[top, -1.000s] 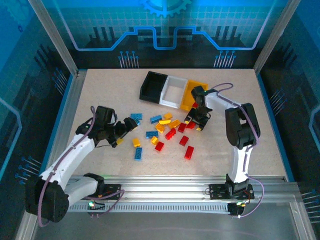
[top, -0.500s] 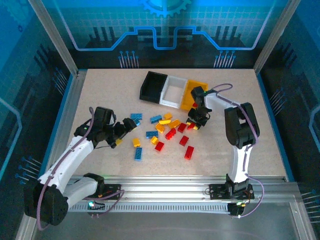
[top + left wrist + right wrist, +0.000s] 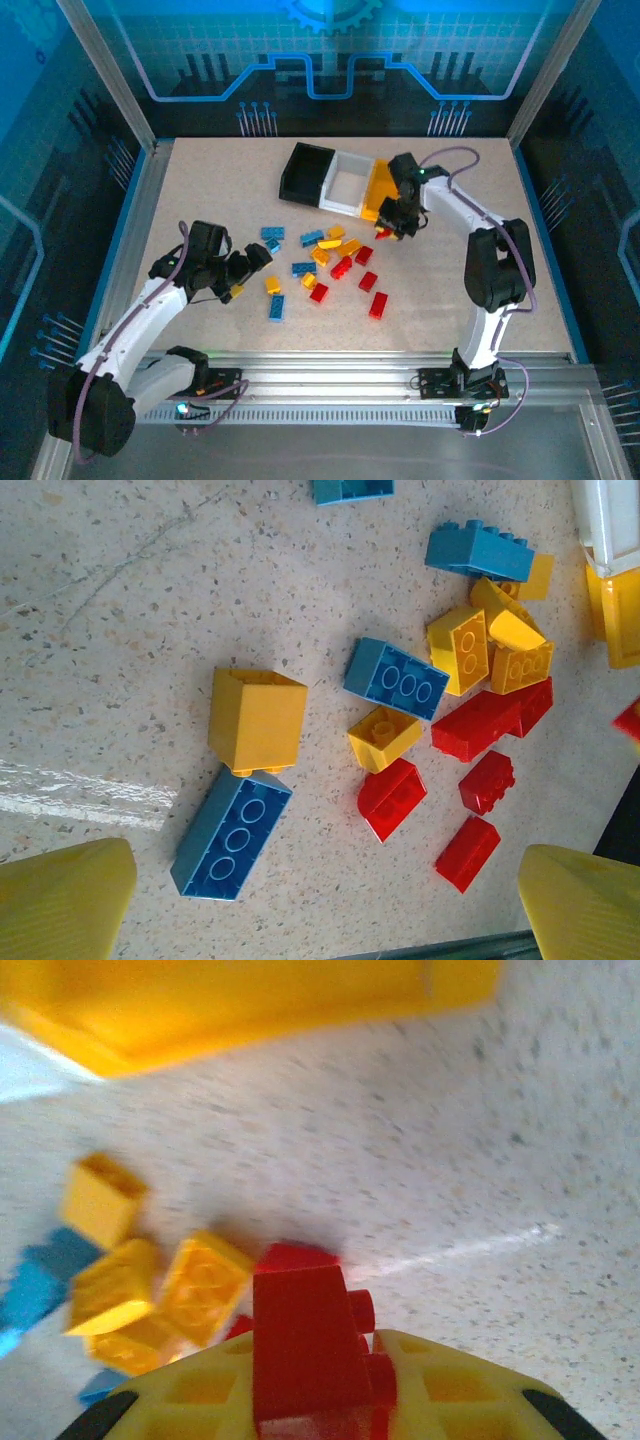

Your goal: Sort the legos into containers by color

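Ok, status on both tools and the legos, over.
Right tool shut on red lego, beside yellow-orange bin. Left tool open above loose legos. Nothing between red lego and that bin.

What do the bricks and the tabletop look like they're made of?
Bricks: likely hard moulded plastic, smooth and slightly glossy, with crisp studs and edges. Tabletop: looks like speckled stone-effect laminate or composite, mostly matte with a faint sheen streak; exact material unclear.

Bins [image 3: 297,188]: 3 (black, white, yellow). Blue bricks [image 3: 395,678]: at least 4. Yellow bricks [image 3: 257,720]: about 6, some overlapping. Red bricks [image 3: 392,798]: 6. Robot arms [image 3: 150,310]: 2.
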